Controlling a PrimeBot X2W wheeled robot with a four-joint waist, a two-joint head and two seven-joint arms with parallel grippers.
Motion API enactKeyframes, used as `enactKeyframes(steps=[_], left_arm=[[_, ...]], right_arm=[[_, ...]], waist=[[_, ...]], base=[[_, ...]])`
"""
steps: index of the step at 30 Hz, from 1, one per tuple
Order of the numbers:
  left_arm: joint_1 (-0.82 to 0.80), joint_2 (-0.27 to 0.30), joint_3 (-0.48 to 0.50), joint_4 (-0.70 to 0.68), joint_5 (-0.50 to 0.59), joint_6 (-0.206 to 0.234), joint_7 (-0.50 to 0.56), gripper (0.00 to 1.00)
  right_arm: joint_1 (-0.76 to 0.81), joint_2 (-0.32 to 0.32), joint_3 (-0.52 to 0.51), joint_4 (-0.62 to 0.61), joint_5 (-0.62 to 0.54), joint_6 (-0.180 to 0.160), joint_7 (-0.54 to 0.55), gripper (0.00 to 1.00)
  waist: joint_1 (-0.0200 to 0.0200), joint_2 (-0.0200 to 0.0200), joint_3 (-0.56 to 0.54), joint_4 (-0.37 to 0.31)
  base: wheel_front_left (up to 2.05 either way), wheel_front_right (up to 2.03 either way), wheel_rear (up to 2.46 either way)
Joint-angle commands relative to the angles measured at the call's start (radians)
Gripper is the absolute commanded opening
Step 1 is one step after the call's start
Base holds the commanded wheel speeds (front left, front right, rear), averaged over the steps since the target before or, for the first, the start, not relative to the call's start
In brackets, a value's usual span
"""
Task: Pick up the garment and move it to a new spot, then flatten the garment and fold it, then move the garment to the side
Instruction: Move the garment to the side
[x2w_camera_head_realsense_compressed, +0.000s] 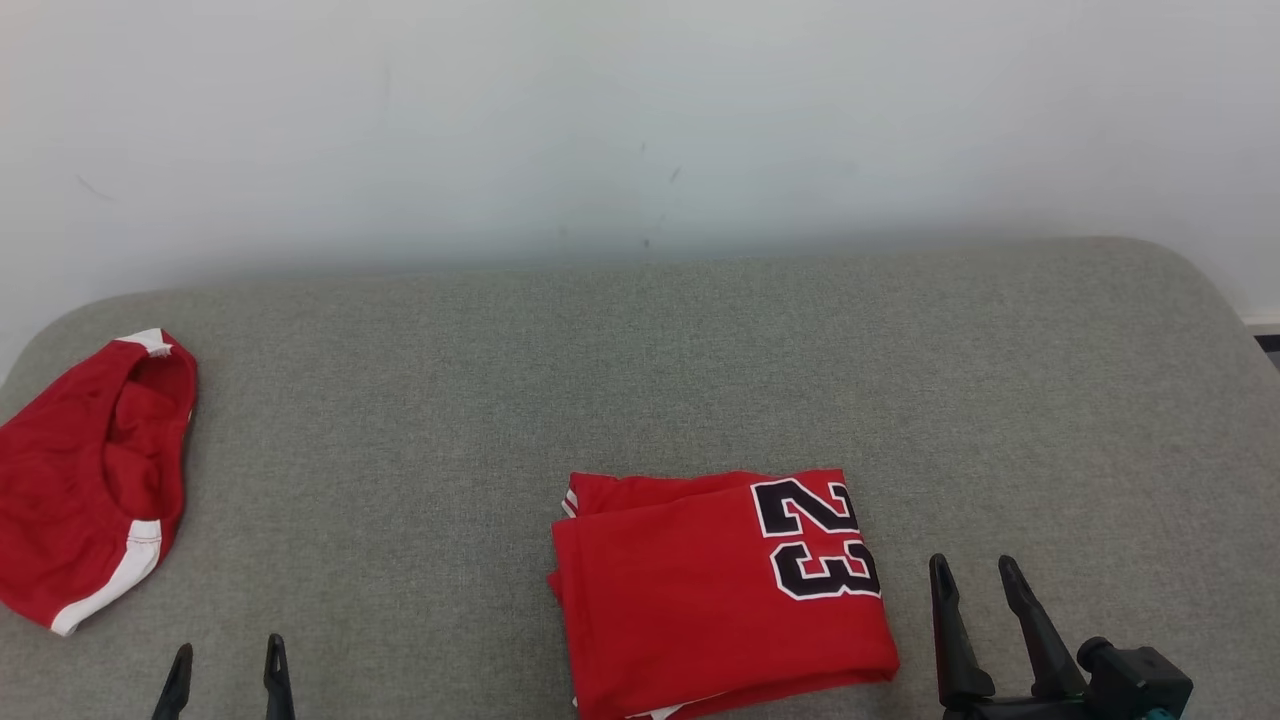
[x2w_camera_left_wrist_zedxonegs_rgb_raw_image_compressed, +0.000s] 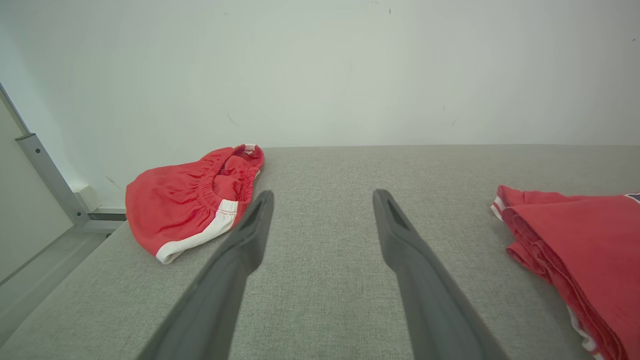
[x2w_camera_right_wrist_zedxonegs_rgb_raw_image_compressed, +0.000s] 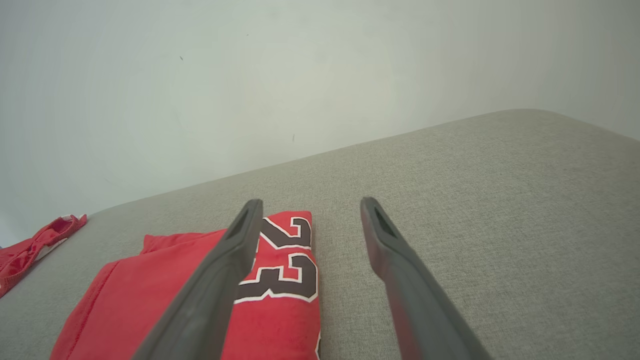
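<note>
The garment (x2w_camera_head_realsense_compressed: 700, 590) is a red sports shirt lying folded into a neat rectangle at the front middle of the grey padded surface (x2w_camera_head_realsense_compressed: 600, 350), with a black "23" outlined in white on top and thin white trim at its edges. My right gripper (x2w_camera_head_realsense_compressed: 972, 562) stands open just right of it, touching nothing. In the right wrist view the garment (x2w_camera_right_wrist_zedxonegs_rgb_raw_image_compressed: 150, 295) lies under and left of the open right gripper (x2w_camera_right_wrist_zedxonegs_rgb_raw_image_compressed: 311, 201). My left gripper (x2w_camera_head_realsense_compressed: 228, 648) is open at the front left, well apart from the shirt. The left wrist view shows the open left gripper (x2w_camera_left_wrist_zedxonegs_rgb_raw_image_compressed: 324, 192) over bare surface, with the garment (x2w_camera_left_wrist_zedxonegs_rgb_raw_image_compressed: 585, 235) at the right edge.
A second red piece with a white panel and an elastic band (x2w_camera_head_realsense_compressed: 80, 490) lies crumpled at the surface's far left edge, ahead and left of the left gripper (x2w_camera_left_wrist_zedxonegs_rgb_raw_image_compressed: 185, 205). A pale wall backs the surface. A metal frame post (x2w_camera_left_wrist_zedxonegs_rgb_raw_image_compressed: 45, 170) stands beyond the left edge.
</note>
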Motion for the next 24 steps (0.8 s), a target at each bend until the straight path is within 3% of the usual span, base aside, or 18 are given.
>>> enactKeyframes(steps=[1,24], left_arm=[[0.010,-0.004,0.000,-0.004,0.005,-0.002,-0.003,1.00],[0.016,-0.015,-0.008,0.001,0.020,0.005,-0.003,1.00]], right_arm=[[-0.002,0.000,0.002,0.002,-0.002,-0.003,-0.001,1.00],[-0.022,-0.018,0.030,0.012,-0.018,-0.003,-0.001,1.00]], waist=[[0.0001,0.0000,0.000,0.000],[0.0001,0.0000,0.002,0.014]], base=[[0.00,0.00,0.00],[0.00,0.00,0.00]])
